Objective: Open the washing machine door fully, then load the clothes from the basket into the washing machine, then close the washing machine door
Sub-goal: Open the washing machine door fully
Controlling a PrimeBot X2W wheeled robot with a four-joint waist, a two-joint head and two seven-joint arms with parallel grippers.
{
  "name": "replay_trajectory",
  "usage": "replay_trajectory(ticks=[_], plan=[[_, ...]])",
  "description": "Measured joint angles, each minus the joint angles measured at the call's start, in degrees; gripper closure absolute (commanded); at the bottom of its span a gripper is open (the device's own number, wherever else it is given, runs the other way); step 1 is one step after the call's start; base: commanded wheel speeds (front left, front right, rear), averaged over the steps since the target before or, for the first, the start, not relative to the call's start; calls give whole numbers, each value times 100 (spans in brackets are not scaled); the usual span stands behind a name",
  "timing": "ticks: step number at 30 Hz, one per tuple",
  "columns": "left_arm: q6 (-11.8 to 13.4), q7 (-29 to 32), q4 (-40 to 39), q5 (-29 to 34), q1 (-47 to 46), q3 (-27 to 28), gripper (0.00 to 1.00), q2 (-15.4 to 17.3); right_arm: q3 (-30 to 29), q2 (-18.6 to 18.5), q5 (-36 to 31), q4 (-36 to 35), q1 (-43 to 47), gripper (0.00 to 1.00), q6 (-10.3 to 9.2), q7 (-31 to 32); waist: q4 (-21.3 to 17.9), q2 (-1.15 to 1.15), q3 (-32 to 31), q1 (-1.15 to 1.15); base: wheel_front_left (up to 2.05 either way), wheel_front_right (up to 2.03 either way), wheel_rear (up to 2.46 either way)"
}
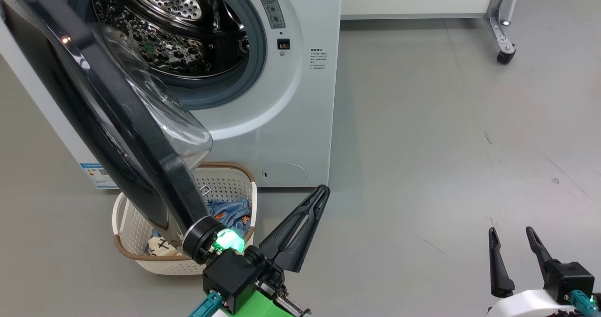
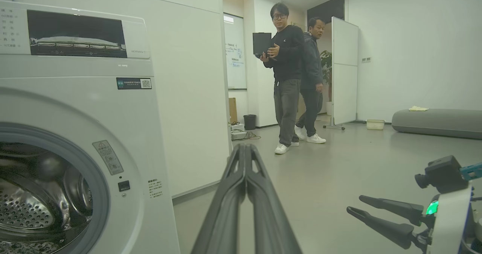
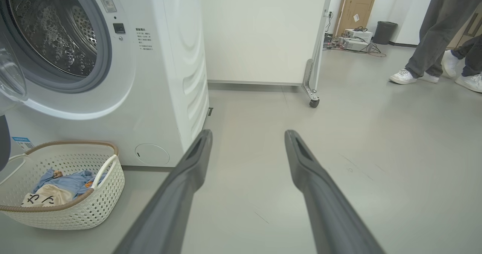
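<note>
1. On the floor (image 1: 422, 143) before the washer (image 1: 291, 119), the basket (image 1: 230, 185) is found directly under the open door (image 1: 145, 138). In the head view part of the basket is hidden by the door.
2. The clothes are seen low inside the basket: a blue garment (image 1: 232, 211) and, just beside it, a cream cloth (image 1: 159, 245). Nothing is seen in the drum (image 1: 178, 26).
3. Both pieces are judged soft, light and limp, so sagging and trailing are to be expected once they are lifted.
4. A raised fold near the middle of a piece is judged the best place to pinch. Less cloth would then be left hanging to catch on the basket rim or the door.
5. The door is judged stiff and glossy. Its edge would be better pushed than pinched if a wider opening is needed.
6. The left tool (image 1: 323, 189) is closed on nothing, its fingers pressed together and aimed toward the washer's lower right corner, to the right of the basket.
7. Its wrist is held low at the door's lower edge. Whether the two touch cannot be told.
8. The right tool (image 1: 511, 231) is open and empty. It is held low, well apart from the basket, with its fingers pointed forward over bare floor.
</note>
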Motion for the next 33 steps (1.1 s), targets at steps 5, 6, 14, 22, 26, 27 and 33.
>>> replay_trajectory(ticks=[5,6,14,22,26,27,33], plan=[[0,0,385,-36,175,135,100,32,-2,0,-44,-2,-1,0,42,0,-22,0,78,0,0,0,0],[0,1,457,-38,175,158,100,43,-8,0,-44,-2,-1,0,42,0,-28,0,101,0,0,0,0],[1,1,832,-40,163,349,100,98,-63,-9,-54,-46,-10,0,76,0,-53,0,327,0,0,0,0],[60,0,1070,-40,-9,669,100,58,-74,-7,-92,-94,-123,0,99,0,-83,0,567,0,0,0,0],[127,0,1301,-48,-61,871,100,46,-138,-9,-92,-112,-149,0,99,0,-94,0,666,0,0,0,0],[127,0,1301,-48,-61,871,100,46,-138,-9,-92,-112,-149,0,99,0,-94,0,666,0,0,0,0],[244,0,1526,-58,-75,1131,100,47,-186,-8,-92,-103,-151,0,103,0,-72,0,730,0,0,0,0]])
